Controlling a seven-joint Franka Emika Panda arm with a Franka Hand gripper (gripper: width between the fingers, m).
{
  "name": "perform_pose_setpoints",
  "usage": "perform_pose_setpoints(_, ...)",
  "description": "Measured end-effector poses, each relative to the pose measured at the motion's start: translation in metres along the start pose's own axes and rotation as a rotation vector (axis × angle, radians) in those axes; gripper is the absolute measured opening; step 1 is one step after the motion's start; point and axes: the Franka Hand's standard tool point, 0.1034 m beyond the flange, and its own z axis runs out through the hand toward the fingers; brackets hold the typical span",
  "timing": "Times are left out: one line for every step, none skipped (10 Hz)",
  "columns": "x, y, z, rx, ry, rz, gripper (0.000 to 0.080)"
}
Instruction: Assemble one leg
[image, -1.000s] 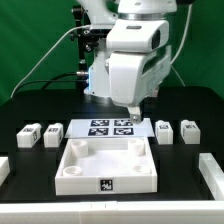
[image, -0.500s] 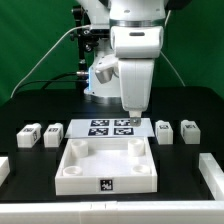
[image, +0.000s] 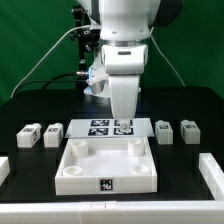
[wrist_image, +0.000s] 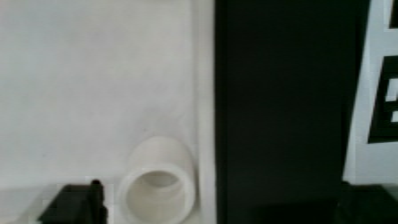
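Several small white legs lie on the black table: two at the exterior view's left (image: 28, 134) (image: 53, 132) and two at its right (image: 164, 131) (image: 187, 131). The large white panel (image: 84, 170) with round corner sockets lies in front. My gripper (image: 122, 119) points down over the marker board (image: 100, 127), just behind the panel's far edge, and holds nothing. In the wrist view the gripper (wrist_image: 222, 210) is open, with two dark fingers (wrist_image: 71, 205) showing. Between the jaws are a panel socket (wrist_image: 157, 185) and black table. No leg shows in the wrist view.
White furniture parts lie at the front left (image: 3, 170) and front right (image: 212, 172) edges. The arm's base and cables stand behind the marker board. The marker board's edge (wrist_image: 381, 110) shows in the wrist view.
The arm has shifted toward the exterior view's left and the wrist has turned. The gripper now hangs lower, over the marker board. No part has moved.
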Motion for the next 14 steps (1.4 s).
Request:
perform_pose_setpoints(-0.003, -0.006, 0.007, 0.000, 0.004, 0.008, 0.0650)
perform_pose_setpoints(-0.006, -0.009, 0.016, 0.003, 0.010, 0.018, 0.0650)
perform_pose_setpoints(-0.010, -0.012, 0.028, 0.022, 0.014, 0.031, 0.0650)
perform_pose_setpoints(-0.013, -0.013, 0.035, 0.030, 0.018, 0.041, 0.0650)
perform_pose_setpoints(-0.018, -0.014, 0.041, 0.033, 0.022, 0.043, 0.0650)
perform_pose_setpoints(-0.025, -0.011, 0.042, 0.032, 0.024, 0.051, 0.0650)
perform_pose_setpoints(-0.029, -0.008, 0.040, 0.028, 0.024, 0.060, 0.0650)
perform_pose_setpoints(-0.030, -0.007, 0.040, 0.026, 0.025, 0.063, 0.0650)
perform_pose_setpoints(-0.032, -0.007, 0.043, 0.029, 0.026, 0.062, 0.0650)
perform_pose_setpoints(-0.032, -0.007, 0.043, 0.031, 0.026, 0.065, 0.0650)
perform_pose_setpoints(-0.032, -0.008, 0.043, 0.032, 0.026, 0.065, 0.0533)
perform_pose_setpoints(-0.032, -0.008, 0.044, 0.032, 0.026, 0.065, 0.0396)
perform_pose_setpoints(-0.032, -0.008, 0.044, 0.033, 0.027, 0.065, 0.0396)
perform_pose_setpoints(-0.032, -0.008, 0.044, 0.033, 0.027, 0.065, 0.0259)
